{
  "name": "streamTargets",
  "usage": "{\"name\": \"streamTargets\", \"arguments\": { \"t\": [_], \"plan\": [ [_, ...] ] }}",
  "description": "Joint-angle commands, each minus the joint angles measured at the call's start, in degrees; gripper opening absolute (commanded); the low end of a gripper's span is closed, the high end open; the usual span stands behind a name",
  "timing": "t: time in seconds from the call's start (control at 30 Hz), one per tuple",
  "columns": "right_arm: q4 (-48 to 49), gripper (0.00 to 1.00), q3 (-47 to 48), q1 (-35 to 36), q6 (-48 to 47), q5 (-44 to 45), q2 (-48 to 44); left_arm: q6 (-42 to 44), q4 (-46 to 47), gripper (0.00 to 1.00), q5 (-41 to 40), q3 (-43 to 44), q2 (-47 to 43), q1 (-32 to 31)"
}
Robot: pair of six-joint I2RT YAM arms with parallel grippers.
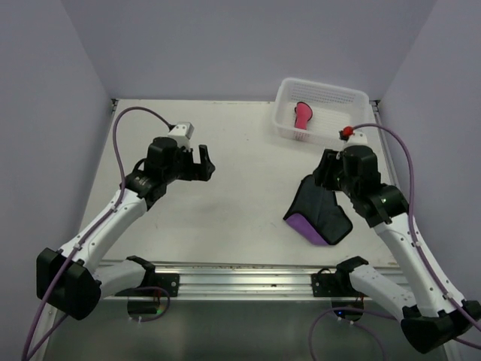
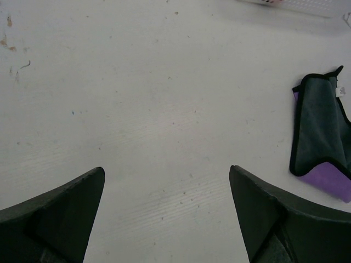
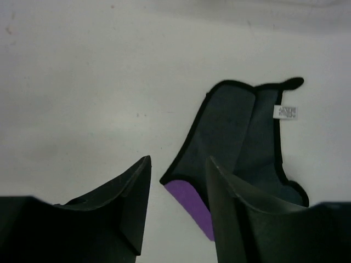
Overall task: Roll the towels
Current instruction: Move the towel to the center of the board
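Observation:
A purple towel (image 1: pixel 319 214) with a dark grey-black face lies loosely folded on the table at the right; it also shows at the right edge of the left wrist view (image 2: pixel 321 137). My right gripper (image 1: pixel 322 174) hangs over the towel's far end. In the right wrist view its jaws (image 3: pixel 176 159) stand partly apart, with the folded corner of the towel (image 3: pixel 236 131) lying in the gap between them, purple underside showing. A pink-red towel (image 1: pixel 302 115) lies rolled in the basket. My left gripper (image 1: pixel 204 167) hovers wide open over bare table (image 2: pixel 166 170).
A white perforated basket (image 1: pixel 323 90) stands at the back right corner, its edge showing in the left wrist view (image 2: pixel 296 4). Walls close the table in on three sides. The metal rail carrying the arm bases (image 1: pixel 248 278) runs along the near edge.

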Motion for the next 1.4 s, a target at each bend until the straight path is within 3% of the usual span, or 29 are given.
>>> {"name": "streamTargets", "arguments": {
  "t": [0.0,0.1,0.17,0.3,0.87,1.03,1.17,1.37],
  "plan": [
    [-4.74,0.45,-6.43,0.10,4.05,2.65,-2.18,2.27,-2.65,1.00,2.77,-0.72,-1.82,0.10],
    [-3.88,0.43,-11.89,0.01,8.00,4.23,-3.42,1.13,-2.30,1.00,5.49,-1.68,-2.08,-0.07],
    [-3.43,0.47,-14.44,0.01,10.38,5.81,-2.63,0.17,-1.51,1.00,6.28,-2.65,-1.90,-0.42],
    [-0.72,0.52,-16.29,-0.25,11.97,6.08,3.67,0.43,-1.77,1.00,6.46,-3.27,-0.68,-1.39],
    [13.08,0.53,-18.75,-2.36,14.08,1.96,28.20,3.15,-3.71,1.00,4.44,-2.48,2.67,-1.48],
    [15.55,0.46,-17.88,-2.19,13.82,-1.12,32.78,3.85,-3.71,0.99,3.39,-3.27,2.67,-1.39],
    [15.39,0.33,-15.16,1.41,12.76,-1.57,36.04,4.30,-3.79,1.00,2.51,-3.36,2.41,-1.39],
    [16.34,0.32,-8.83,11.85,13.81,-1.21,42.19,3.42,-3.53,1.00,-1.69,-4.15,0.04,-1.39]
  ]
}}
